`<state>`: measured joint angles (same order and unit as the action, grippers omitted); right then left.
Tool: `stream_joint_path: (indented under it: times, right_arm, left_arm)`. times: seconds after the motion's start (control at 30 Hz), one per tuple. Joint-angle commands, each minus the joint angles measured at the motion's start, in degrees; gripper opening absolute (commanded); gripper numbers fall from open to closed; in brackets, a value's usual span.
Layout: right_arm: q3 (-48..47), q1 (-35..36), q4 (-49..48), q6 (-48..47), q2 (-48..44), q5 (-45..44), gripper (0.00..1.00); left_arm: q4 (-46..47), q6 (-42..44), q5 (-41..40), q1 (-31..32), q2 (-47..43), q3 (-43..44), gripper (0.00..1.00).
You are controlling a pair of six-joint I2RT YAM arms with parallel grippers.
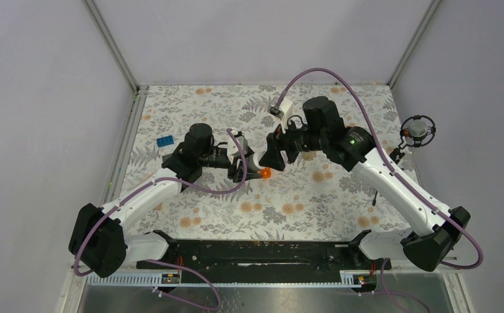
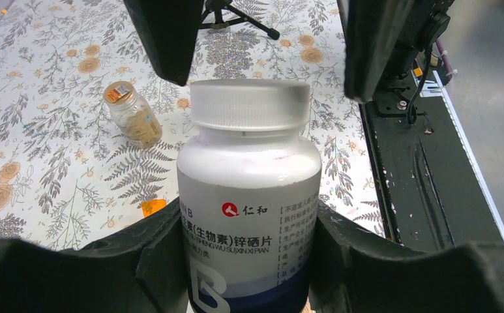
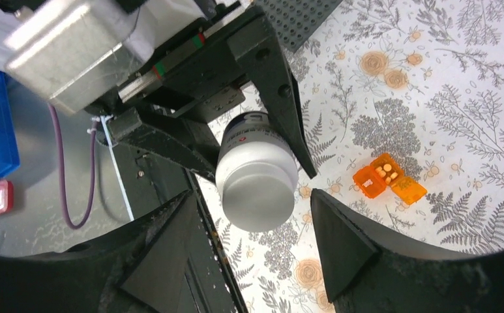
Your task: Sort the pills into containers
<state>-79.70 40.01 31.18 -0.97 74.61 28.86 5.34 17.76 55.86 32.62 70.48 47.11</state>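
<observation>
Sorting was judged to be at an early stage. The white-and-dark bottle was held up off the flowered counter with its white cap on, so nothing could be taken from it or put into it yet; the clear tan bottle was left standing on the counter well apart from it, its lid on and tan contents showing inside; the orange box was seen lying open on the counter just near the two hands, a few pale pills in one compartment. Which pills belonged where could not be told.

The left arm was stretched from the near left towards the middle, and the right arm was bent in from the right to meet it. The left hand was clenched on the body of the white-and-dark bottle; the right hand was spread wide, one finger on either side of the cap and neither touching it, so uncapping was judged to be the step in hand.
</observation>
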Motion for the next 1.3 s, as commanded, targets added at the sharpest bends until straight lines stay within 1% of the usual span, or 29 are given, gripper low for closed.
stream_joint_path:
  times: [0.0, 0.1, 0.17, 0.2, 0.3, 0.37, 0.5, 0.6, 0.7, 0.73, 0.8, 0.83, 0.87, 0.9, 0.93, 0.97, 1.0, 1.03, 1.1, 1.2, 1.27]
  right_arm:
    - [-2.6, 0.2, 4.5, -4.1, 0.1, 2.7, 0.72]
    - [-2.9, 0.1, 4.6, -4.4, 0.9, 2.9, 0.70]
    - [-2.8, 0.2, 3.5, -3.7, 1.5, 3.0, 0.66]
    - [-2.6, 0.2, 2.5, -3.2, 1.7, 2.9, 0.62]
    - [-1.0, 0.1, -2.5, -1.0, 1.6, 1.3, 0.46]
    - [-0.6, 0.1, -5.2, 0.3, 1.7, 1.1, 0.41]
    - [-0.1, 0.2, -9.7, 6.0, 1.8, -0.4, 0.27]
    - [1.3, 0.2, -13.2, 13.1, 1.4, -5.2, 0.15]
    - [2.6, 0.2, -15.6, 22.9, 1.1, -13.8, 0.00]
    - [2.9, 0.2, -15.5, 26.0, 1.1, -16.9, 0.00]
    - [3.6, 0.2, -16.6, 29.8, 0.9, -20.5, 0.00]
    - [4.2, 0.2, -17.6, 30.9, 0.6, -21.4, 0.13]
    - [4.7, 0.2, -18.3, 31.1, 0.2, -21.4, 0.36]
    - [5.1, 0.2, -18.8, 30.6, -0.3, -20.4, 0.53]
    - [5.5, 0.2, -18.9, 29.7, -0.6, -18.3, 0.67]
    - [5.7, 0.2, -18.8, 28.6, -0.9, -16.3, 0.76]
    - [6.0, 0.2, -18.6, 27.9, -1.1, -14.3, 0.80]
    - [6.0, 0.3, -17.9, 27.6, -0.9, -12.7, 0.82]
    - [5.8, 1.4, -15.9, 26.3, -0.5, -12.8, 0.82]
    - [6.2, 3.2, -14.3, 25.7, 0.5, -15.3, 0.82]
    - [6.2, 3.9, -13.3, 25.8, 1.5, -16.8, 0.82]
  left_arm:
    - [3.8, 0.9, 0.9, -0.1, -2.1, 0.3, 0.00]
    - [3.9, 0.8, 1.2, -0.1, -2.0, 0.4, 0.00]
    - [4.0, 0.7, 1.5, -0.1, -2.0, 0.3, 0.00]
    - [4.1, 0.6, 1.6, -0.1, -2.0, 0.3, 0.00]
    - [4.2, 0.4, 2.2, -0.1, -1.8, 0.4, 0.00]
    - [4.1, 0.5, 2.2, -0.1, -1.4, 0.4, 0.00]
    - [3.7, 0.9, 1.4, -0.1, -1.1, 0.7, 0.00]
    - [3.8, 1.0, -2.1, -0.1, -1.0, 0.7, 0.00]
    - [4.9, 0.9, -5.4, -0.1, -1.0, 0.1, 0.00]
    - [5.4, 0.8, -6.5, -0.1, -1.1, -0.3, 0.00]
    - [6.5, 0.4, -7.4, -0.1, -1.1, -0.7, 0.00]
    - [6.9, 0.2, -7.7, -0.1, -1.1, -0.9, 0.00]
    - [7.1, 0.0, -8.0, -0.1, -1.2, -1.0, 0.00]
    - [7.3, -0.2, -8.5, -0.1, -1.2, -1.1, 0.00]
    - [7.9, -0.8, -9.4, -0.1, -1.2, -1.3, 0.00]
    - [8.5, -1.5, -9.9, -0.1, -1.2, -1.6, 0.00]
    - [8.7, -1.9, -10.4, -0.1, -1.1, -1.6, 0.00]
    - [9.0, -2.7, -10.8, -0.1, -0.9, -1.4, 0.00]
    - [9.5, -3.6, -11.3, -0.1, -0.3, -1.1, 0.02]
    - [10.1, -4.2, -11.5, -0.1, 0.8, -0.6, 0.08]
    - [10.3, -4.2, -11.5, -0.1, 1.0, -0.4, 0.10]
